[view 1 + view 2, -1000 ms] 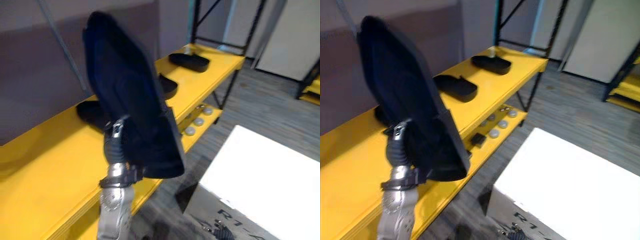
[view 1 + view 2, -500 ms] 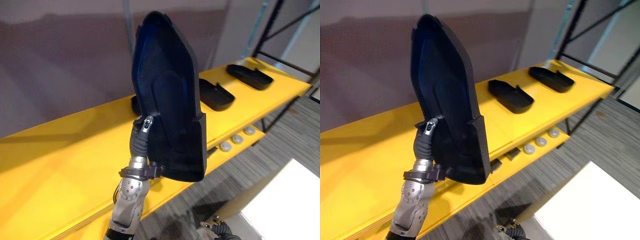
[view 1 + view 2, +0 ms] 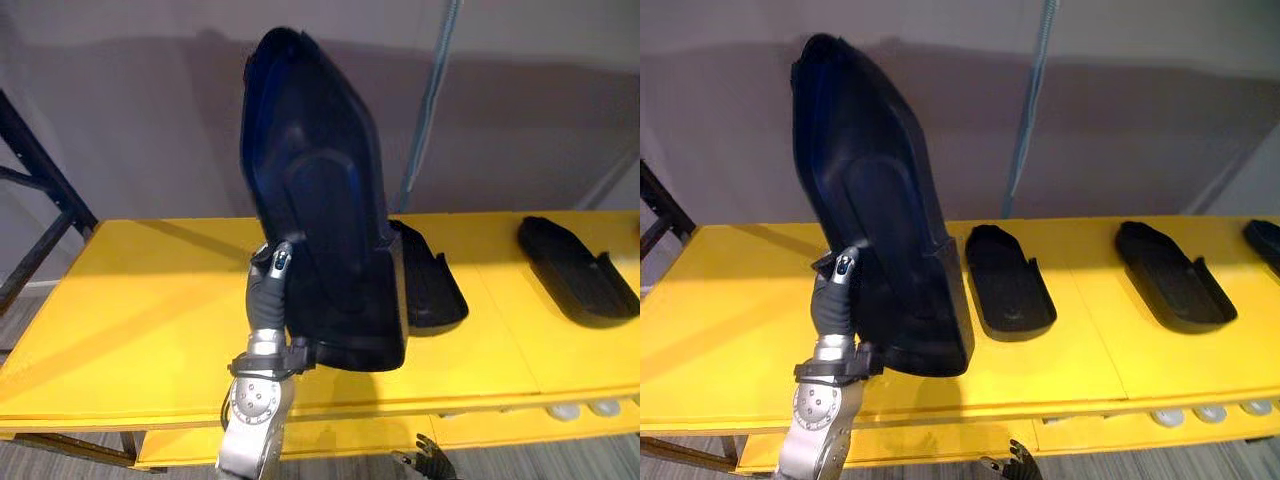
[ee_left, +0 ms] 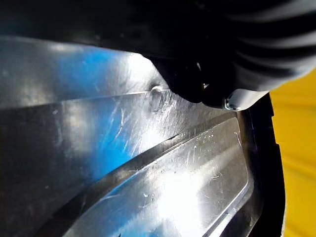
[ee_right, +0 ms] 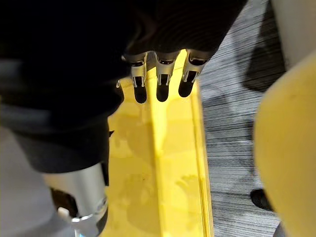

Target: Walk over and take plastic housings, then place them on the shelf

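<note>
Several housings (image 3: 1010, 282) lie on yellow shelf (image 3: 730, 330); left robot hand (image 3: 832, 300) clasps upright housing (image 3: 880, 220).

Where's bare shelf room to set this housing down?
Widest bare patch: yellow shelf left end, between the dark rack post and the held housing in the left hand. Right half is crowded: lying housings with narrow gaps.

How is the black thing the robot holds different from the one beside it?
The held housing stands upright, gripped by the left hand; the shelf housing lies flat on the yellow shelf. The held housing looks bigger than the shelf housing, being nearer. Both are black shells.
</note>
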Controlling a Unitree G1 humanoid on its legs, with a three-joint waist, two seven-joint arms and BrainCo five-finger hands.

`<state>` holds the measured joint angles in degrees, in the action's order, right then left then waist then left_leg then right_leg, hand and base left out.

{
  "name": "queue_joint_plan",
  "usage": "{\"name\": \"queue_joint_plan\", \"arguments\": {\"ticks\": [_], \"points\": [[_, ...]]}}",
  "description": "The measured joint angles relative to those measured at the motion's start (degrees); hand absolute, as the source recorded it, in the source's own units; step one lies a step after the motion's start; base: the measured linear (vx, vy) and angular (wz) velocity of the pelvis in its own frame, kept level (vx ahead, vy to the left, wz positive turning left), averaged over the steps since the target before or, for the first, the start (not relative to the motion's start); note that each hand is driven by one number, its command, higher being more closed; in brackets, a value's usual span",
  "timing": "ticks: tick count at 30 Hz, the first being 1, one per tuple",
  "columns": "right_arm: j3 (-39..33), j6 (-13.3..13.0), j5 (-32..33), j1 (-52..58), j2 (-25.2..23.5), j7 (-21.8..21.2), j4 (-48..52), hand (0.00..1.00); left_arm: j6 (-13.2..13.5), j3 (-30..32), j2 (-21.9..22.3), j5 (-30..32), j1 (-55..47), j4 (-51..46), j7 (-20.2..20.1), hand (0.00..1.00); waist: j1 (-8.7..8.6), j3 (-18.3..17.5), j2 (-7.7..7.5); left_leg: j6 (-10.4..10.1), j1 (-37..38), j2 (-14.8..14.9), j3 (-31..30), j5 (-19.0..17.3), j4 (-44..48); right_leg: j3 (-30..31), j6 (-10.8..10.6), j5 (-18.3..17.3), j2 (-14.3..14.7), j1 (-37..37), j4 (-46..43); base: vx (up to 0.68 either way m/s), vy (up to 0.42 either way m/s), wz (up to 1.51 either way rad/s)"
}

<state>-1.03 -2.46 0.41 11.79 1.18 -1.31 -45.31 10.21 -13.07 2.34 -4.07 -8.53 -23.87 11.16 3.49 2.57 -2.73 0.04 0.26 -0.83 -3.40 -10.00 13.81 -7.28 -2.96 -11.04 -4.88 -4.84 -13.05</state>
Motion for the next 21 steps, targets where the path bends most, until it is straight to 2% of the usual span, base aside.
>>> {"name": "queue_joint_plan", "arguments": {"ticks": [4, 7, 9, 10, 11, 12, 14, 15, 16, 17, 18, 19, 20, 21], "points": [[0.0, 0.0, -0.5, 0.1, -1.0, 0.0, 0.0, 0.00, 0.0, 3.3, -0.3, -0.1, -3.8, -0.9, 0.3, 1.00, 1.05, -0.1, -1.32, 0.0, 0.5, -0.7, -3.5, 0.0, 0.0, -2.1, 0.0, 0.1, -0.3, -2.1, -0.7, 0.06, 0.031, 0.60], [0.0, 0.0, -0.5, -0.1, -1.0, 0.0, 0.0, 0.00, 0.0, 4.2, -0.8, -0.1, -6.0, -2.8, 0.6, 1.00, 1.16, 0.0, -1.57, -0.1, -1.1, -1.4, -6.2, 0.1, 1.1, -5.8, 0.0, 0.0, -0.8, -2.3, -1.8, 0.02, 0.004, 0.74], [0.0, -0.1, -0.9, -0.8, -1.0, 0.1, 0.0, 0.00, 0.0, 5.4, -0.8, -0.1, -6.1, -4.0, 0.9, 1.00, 1.38, 0.8, -1.61, -0.5, -3.1, -1.5, -4.2, 0.3, 3.1, -7.5, 0.0, 0.0, -1.3, -1.7, -2.7, -0.03, 0.010, 0.53], [-0.2, -0.1, -1.3, -1.4, -0.9, 0.1, -0.1, 0.00, 0.0, 6.6, -0.8, -0.1, -6.1, -4.7, 1.1, 1.00, 1.54, 1.5, -2.09, -1.6, -4.4, -1.4, -0.6, 0.8, 4.0, -7.7, 0.0, 0.1, -2.3, -1.1, -3.2, -0.09, 0.040, 0.23], [-0.3, -0.1, -1.6, -1.9, -0.7, 0.2, -0.6, 0.00, 0.1, 7.4, -0.9, -0.2, -6.1, -4.8, 1.2, 1.00, 1.47, 1.7, -2.45, -1.4, -5.8, -0.5, 3.5, -0.2, 4.8, -7.5, 0.2, 0.1, -2.8, -0.4, -2.9, -0.10, 0.020, 0.21], [-0.2, -0.1, -1.9, -3.2, 0.1, 0.3, -2.2, 0.00, 0.4, 8.3, -1.0, -0.2, -5.7, -4.6, 1.2, 1.00, 0.74, 1.8, -2.34, -0.4, -8.2, 3.5, 10.5, -2.3, 9.4, -7.6, 1.0, -0.3, -3.3, 0.2, -2.2, -0.05, -0.048, 0.11], [-0.2, 0.0, -2.8, -5.3, 1.1, 0.3, -4.7, 0.00, 0.4, 9.7, -0.9, -0.2, -5.4, -2.7, 1.3, 1.00, -0.42, 2.3, -2.02, -0.8, -10.1, 9.6, 15.7, -3.5, 14.0, -7.3, 1.5, -0.7, -4.5, 0.5, -1.6, 0.02, -0.037, -0.03], [-0.1, 0.0, -3.3, -5.7, 2.2, 0.4, -5.4, 0.00, 0.4, 10.1, -0.9, -0.2, -5.3, -0.2, 1.5, 1.00, -1.77, 2.3, -1.98, -1.1, -10.0, 13.4, 16.7, -3.3, 14.1, -7.2, 1.5, -0.7, -6.3, 0.6, -1.6, 0.02, 0.267, 0.01], [-0.2, 0.0, -3.4, -5.5, 3.3, 0.6, -5.6, 0.00, 0.2, 9.8, -0.9, -0.3, -5.3, 1.7, 1.9, 1.00, -3.32, 2.1, -1.64, -2.6, -9.4, 16.3, 16.4, -1.4, 11.3, -7.3, 1.2, -0.7, -8.1, 0.8, -1.9, 0.01, 0.272, 0.09], [-0.3, 0.0, -3.7, -5.3, 3.8, 0.6, -5.8, 0.00, 0.2, 9.5, -0.9, -0.3, -5.3, 2.1, 2.0, 1.00, -3.83, 1.9, -1.13, -3.2, -8.6, 17.5, 15.9, 1.1, 8.7, -7.4, 0.8, -0.7, -8.7, 0.8, -1.9, 0.04, 0.503, 0.08], [-1.4, 0.1, -4.2, -4.8, 5.0, 0.7, -6.6, 0.00, 0.2, 8.7, -0.4, -0.3, -5.0, 2.7, 2.2, 1.00, -4.71, 1.3, 0.97, -8.6, -6.5, 18.3, 11.9, 7.3, 2.7, -7.5, -2.5, -0.3, -9.8, 0.9, -1.4, 0.05, 0.439, -0.01], [-1.7, 0.1, -4.2, -5.0, 5.3, 0.8, -7.4, 0.00, 0.2, 8.6, -0.3, -0.3, -4.6, 3.0, 2.3, 1.00, -5.14, 1.1, 1.24, -10.9, -5.9, 17.7, 11.6, 5.6, 1.3, -7.7, -3.9, 0.4, -10.4, 0.7, -0.5, 0.07, 0.665, 0.19], [-2.4, 0.1, -4.1, -5.3, 4.0, 0.9, -8.2, 0.00, 0.2, 8.4, -1.9, -0.3, -2.7, 4.2, 2.3, 1.00, -5.94, 1.2, 0.08, -11.7, -6.2, 15.7, 11.5, 4.2, -0.3, -8.1, -6.0, 2.8, -12.2, 0.3, 1.6, 0.03, 0.540, 0.25], [-2.8, 0.1, -4.1, -5.2, 3.0, 0.9, -8.4, 0.00, 0.2, 8.4, -3.3, -0.4, -1.4, 5.8, 2.5, 1.00, -5.89, 1.5, -0.41, -11.4, -6.8, 14.6, 11.4, 4.4, -0.1, -8.8, -6.7, 6.0, -13.0, 0.0, 3.4, -0.01, 0.533, 0.26]]}}
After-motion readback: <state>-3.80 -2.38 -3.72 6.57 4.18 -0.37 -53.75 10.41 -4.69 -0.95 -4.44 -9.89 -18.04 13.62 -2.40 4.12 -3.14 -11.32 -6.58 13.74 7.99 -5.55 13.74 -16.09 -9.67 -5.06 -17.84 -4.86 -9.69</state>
